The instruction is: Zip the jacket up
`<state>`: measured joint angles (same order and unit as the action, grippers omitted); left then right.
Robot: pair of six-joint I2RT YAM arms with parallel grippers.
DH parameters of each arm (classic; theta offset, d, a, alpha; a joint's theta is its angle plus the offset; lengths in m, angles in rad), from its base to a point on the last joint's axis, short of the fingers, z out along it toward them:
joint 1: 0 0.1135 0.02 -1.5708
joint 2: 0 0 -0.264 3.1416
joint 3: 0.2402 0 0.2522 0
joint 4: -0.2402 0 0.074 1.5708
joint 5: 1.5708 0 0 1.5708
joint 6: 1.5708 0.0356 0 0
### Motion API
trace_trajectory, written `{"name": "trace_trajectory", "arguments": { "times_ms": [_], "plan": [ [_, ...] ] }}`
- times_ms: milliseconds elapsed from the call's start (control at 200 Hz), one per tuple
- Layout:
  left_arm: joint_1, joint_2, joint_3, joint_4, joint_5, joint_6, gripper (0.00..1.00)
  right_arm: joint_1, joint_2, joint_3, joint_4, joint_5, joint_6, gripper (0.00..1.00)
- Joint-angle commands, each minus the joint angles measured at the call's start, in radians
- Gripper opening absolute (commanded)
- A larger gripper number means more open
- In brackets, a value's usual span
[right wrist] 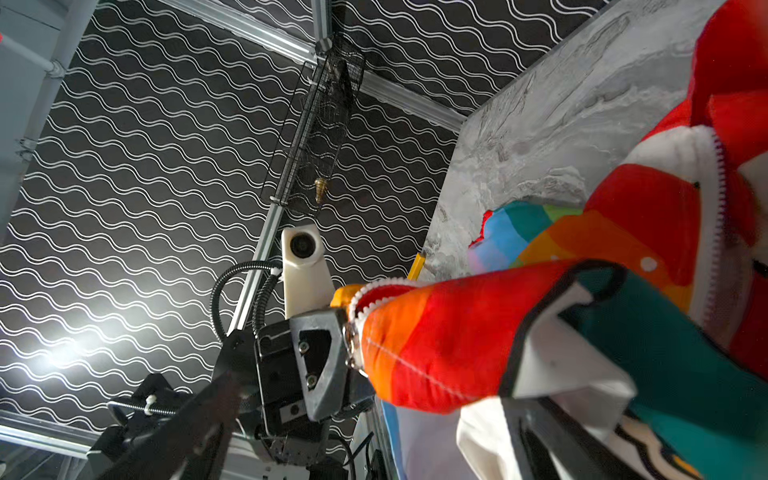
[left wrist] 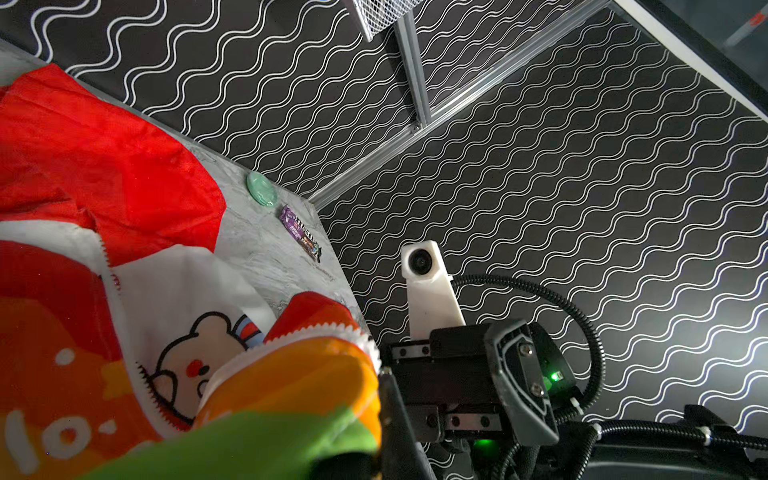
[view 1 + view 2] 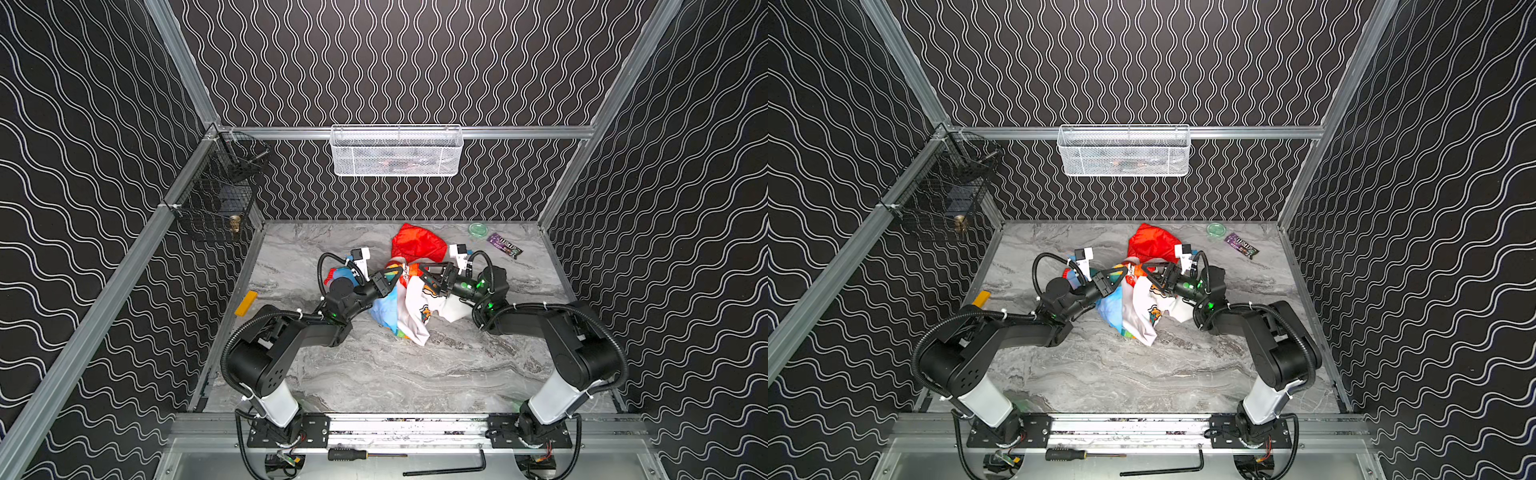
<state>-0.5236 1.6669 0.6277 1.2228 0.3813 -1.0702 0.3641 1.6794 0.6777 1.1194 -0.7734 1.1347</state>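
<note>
Red, orange and green nylon sits bunched between the two arms. In both top views the jacket (image 3: 409, 307) (image 3: 1138, 313) lies crumpled on the marble table (image 3: 374, 374), with its red hood (image 3: 415, 243) beyond the fingertips and its white lining turned up beneath them. The left gripper (image 3: 394, 277) is pressed together on a fold of the front edge. The right gripper (image 3: 424, 275), just beside it, stands spread with nothing pinched. Well beyond the right gripper lie a green lid (image 3: 478, 229) and a purple wrapper (image 3: 505, 245). High behind both grippers hangs a white mesh basket (image 3: 397, 151); something dark lies in it that we cannot make out. Off to the left gripper's outer side, a black wire basket (image 3: 216, 212) holds a small brass piece (image 3: 235, 224). In the left wrist view we see the zipper teeth (image 2: 118, 299) of one edge running free, with the bear print on the lining between them and the other toothed edge, so the front is open. In the right wrist view the left gripper (image 1: 349, 336) nips a toothed edge at its end, while the right gripper's own fingers (image 1: 174, 436) stand wide on either side of the fabric. We judge that no length of zip is closed yet. The two edges must be brought together, then the slider, which we cannot locate, engaged and drawn up.
</note>
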Motion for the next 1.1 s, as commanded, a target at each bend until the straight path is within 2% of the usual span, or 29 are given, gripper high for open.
{"name": "trace_trajectory", "arguments": {
  "times_ms": [0,120,190,280,365,535,626,711,826,906,1091],
  "plan": [
    [0.003,-0.021,0.01,-0.043,0.025,0.01,0.0,-0.003,-0.048,0.008,-0.211,-0.038,-0.105,0.99],
    [0.006,-0.05,0.015,-0.12,0.03,0.036,0.0,-0.004,-0.115,0.091,-0.672,0.008,-0.35,0.99],
    [0.008,-0.07,0.019,-0.174,0.031,0.053,0.0,-0.003,-0.149,0.152,-0.937,0.106,-0.489,0.99],
    [0.009,-0.091,0.026,-0.241,0.035,0.076,0.0,-0.004,-0.204,0.179,-1.134,0.263,-0.588,0.99],
    [0.009,-0.103,0.017,-0.255,0.03,0.087,0.0,-0.005,-0.262,0.185,-1.248,0.407,-0.634,0.99],
    [0.009,-0.126,0.016,-0.324,0.03,0.111,0.0,-0.005,-0.36,0.17,-1.353,0.671,-0.642,0.99],
    [0.008,-0.137,0.017,-0.357,0.03,0.122,0.0,-0.005,-0.429,0.126,-1.327,0.739,-0.648,0.99],
    [0.01,-0.153,0.02,-0.396,0.027,0.136,0.0,-0.005,-0.491,0.074,-1.285,0.814,-0.596,0.99],
    [0.008,-0.175,0.027,-0.459,0.027,0.158,0.0,-0.009,-0.499,0.068,-1.299,0.84,-0.6,0.99],
    [0.008,-0.187,0.03,-0.501,0.027,0.172,0.0,-0.013,-0.448,0.114,-1.399,0.842,-0.593,0.99],
    [0.008,-0.211,0.043,-0.579,0.034,0.192,0.0,-0.013,-0.417,0.085,-1.351,0.731,-0.615,0.99]
  ]
}}
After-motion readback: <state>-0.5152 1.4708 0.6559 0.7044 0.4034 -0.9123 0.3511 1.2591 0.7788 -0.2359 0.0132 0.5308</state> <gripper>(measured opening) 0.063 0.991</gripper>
